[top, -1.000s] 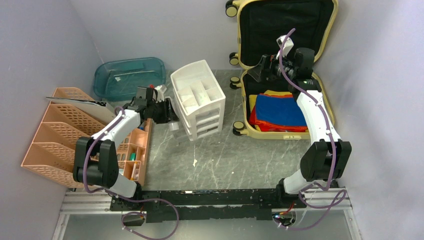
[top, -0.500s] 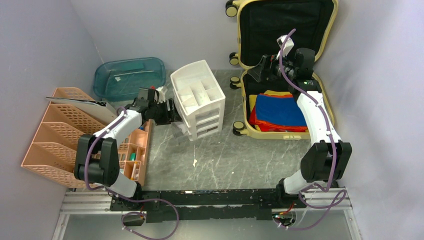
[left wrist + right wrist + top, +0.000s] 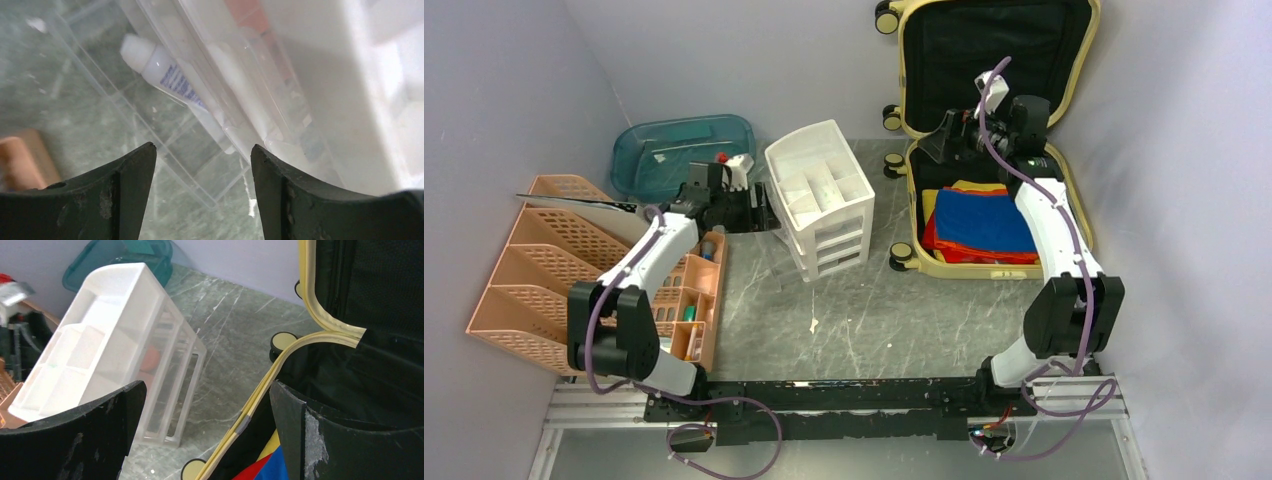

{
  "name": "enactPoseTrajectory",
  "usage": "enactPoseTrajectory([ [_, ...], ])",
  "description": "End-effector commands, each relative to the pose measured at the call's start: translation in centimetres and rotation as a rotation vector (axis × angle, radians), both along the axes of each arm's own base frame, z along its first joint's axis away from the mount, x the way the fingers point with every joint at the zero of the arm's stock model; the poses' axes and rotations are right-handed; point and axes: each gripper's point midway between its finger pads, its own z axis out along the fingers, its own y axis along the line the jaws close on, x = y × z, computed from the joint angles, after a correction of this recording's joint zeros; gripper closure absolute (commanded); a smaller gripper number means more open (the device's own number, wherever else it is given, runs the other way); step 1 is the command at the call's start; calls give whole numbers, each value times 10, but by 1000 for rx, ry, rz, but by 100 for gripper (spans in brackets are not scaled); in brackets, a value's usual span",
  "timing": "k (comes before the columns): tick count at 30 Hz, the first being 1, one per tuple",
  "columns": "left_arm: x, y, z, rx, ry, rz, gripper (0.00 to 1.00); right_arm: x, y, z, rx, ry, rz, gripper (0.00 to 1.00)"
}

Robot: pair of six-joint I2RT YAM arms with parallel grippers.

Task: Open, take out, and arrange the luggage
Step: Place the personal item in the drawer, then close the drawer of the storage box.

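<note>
Seen from above, two black-and-white robot arms are bolted at the near edge of a grey marble-patterned table (image 3: 874, 310). Part way back on the left, the left gripper (image 3: 759, 208) sits beside a white plastic drawer unit (image 3: 819, 195). Its wrist camera shows the fingers spread with nothing between them, above a clear pulled-out drawer (image 3: 170, 135) holding a small white tube (image 3: 165, 70).

Farther back on the right, the right gripper (image 3: 946, 140) hovers over the rear of the luggage, fingers wide apart and empty. This large pale yellow hard-shell suitcase (image 3: 964, 268) lies open at the far right of the table. Its black-lined lid stands upright at the back wall, and folded blue, red and yellow cloths (image 3: 984, 220) fill the lower half.

The shell looks stiff and smooth, probably slippery, and bulky for one gripper, so the rim edge likely gives the surest hold. The cloths look soft and light, best pinched at a folded edge.

The table is hard and level, with bare surface showing between the drawers and the suitcase. Plain pale walls close in on three sides
</note>
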Motion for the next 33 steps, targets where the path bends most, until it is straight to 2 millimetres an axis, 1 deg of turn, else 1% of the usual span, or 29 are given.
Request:
enactPoseTrajectory([
  [1,9,25,41,157,-217,-77,27,16,9,-9,-39,9,-2,0],
  [3,9,37,42,252,-277,-128,29,19,18,-20,-65,23,-1,0],
  [6,7,52,35,374,-324,-174,38,23,31,-36,-99,45,0,3],
  [9,2,58,20,433,-333,-222,47,27,44,-52,-112,78,13,9],
  [10,0,60,14,450,-333,-239,49,29,48,-60,-116,95,20,11],
  [14,-3,68,-9,516,-335,-275,61,31,63,-85,-124,147,46,14],
  [17,-3,73,-23,545,-327,-265,64,31,70,-100,-109,184,68,14],
  [20,-4,71,-34,521,-316,-252,65,31,75,-111,-93,218,90,14],
  [24,-3,57,-40,444,-310,-253,65,29,82,-122,-63,254,126,15],
  [27,-2,49,-50,416,-276,-255,68,26,88,-130,-38,283,152,15],
  [29,-1,47,-58,414,-254,-256,69,23,92,-131,-24,292,171,16],
  [33,1,40,-68,399,-229,-241,74,21,96,-134,-13,300,191,16],
])
